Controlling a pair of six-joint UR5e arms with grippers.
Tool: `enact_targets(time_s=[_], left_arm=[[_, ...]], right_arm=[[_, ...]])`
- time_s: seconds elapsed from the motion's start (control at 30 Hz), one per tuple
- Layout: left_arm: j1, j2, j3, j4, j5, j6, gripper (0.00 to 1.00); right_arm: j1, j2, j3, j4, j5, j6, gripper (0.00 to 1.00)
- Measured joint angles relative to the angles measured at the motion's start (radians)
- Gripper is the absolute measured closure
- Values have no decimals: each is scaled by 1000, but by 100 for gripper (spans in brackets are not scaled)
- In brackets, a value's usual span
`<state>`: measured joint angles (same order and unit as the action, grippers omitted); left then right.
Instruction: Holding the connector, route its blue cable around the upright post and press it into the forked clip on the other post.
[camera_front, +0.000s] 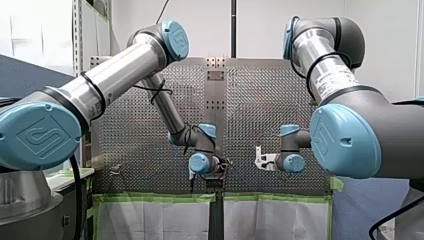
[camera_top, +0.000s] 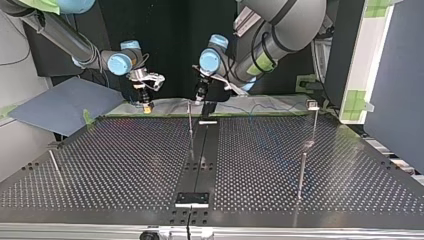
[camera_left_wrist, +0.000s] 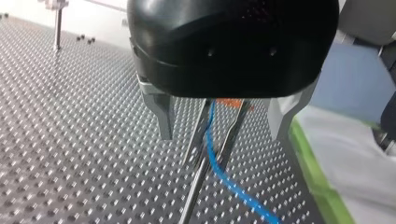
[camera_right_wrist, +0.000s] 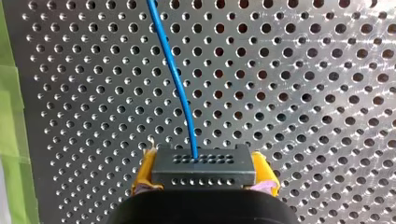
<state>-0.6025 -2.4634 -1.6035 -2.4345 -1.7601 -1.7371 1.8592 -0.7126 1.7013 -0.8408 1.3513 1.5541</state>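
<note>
My right gripper (camera_right_wrist: 204, 173) is shut with its yellow pads on the dark grey connector (camera_right_wrist: 203, 163). The blue cable (camera_right_wrist: 180, 88) runs out of the connector and ahead over the perforated plate. In the left wrist view my black left gripper (camera_left_wrist: 222, 135) stands open, its metal fingers (camera_left_wrist: 164, 119) wide on either side of the forked clip (camera_left_wrist: 205, 140). The blue cable (camera_left_wrist: 219, 168) lies between the clip's two prongs, and neither finger touches it. In the top view my left gripper (camera_top: 205, 104) hangs over that thin post (camera_top: 190, 127), and my right gripper (camera_top: 145, 101) is to its left.
Another thin post (camera_top: 313, 122) with a small block on top stands at the top view's right, with a shorter one (camera_top: 301, 175) nearer the camera. A low rod (camera_top: 55, 167) leans at the left. A green-taped edge (camera_left_wrist: 313, 168) borders the perforated table (camera_top: 125, 165).
</note>
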Motion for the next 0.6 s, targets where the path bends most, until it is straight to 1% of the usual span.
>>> enact_targets(time_s=[0.2, 0.6], left_arm=[[-7, 1, -8, 1, 10, 1, 0], [-15, 1, -9, 1, 7, 1, 0]], right_arm=[[0, 0, 0, 0, -3, 0, 100], [0, 0, 1, 2, -4, 0, 100]])
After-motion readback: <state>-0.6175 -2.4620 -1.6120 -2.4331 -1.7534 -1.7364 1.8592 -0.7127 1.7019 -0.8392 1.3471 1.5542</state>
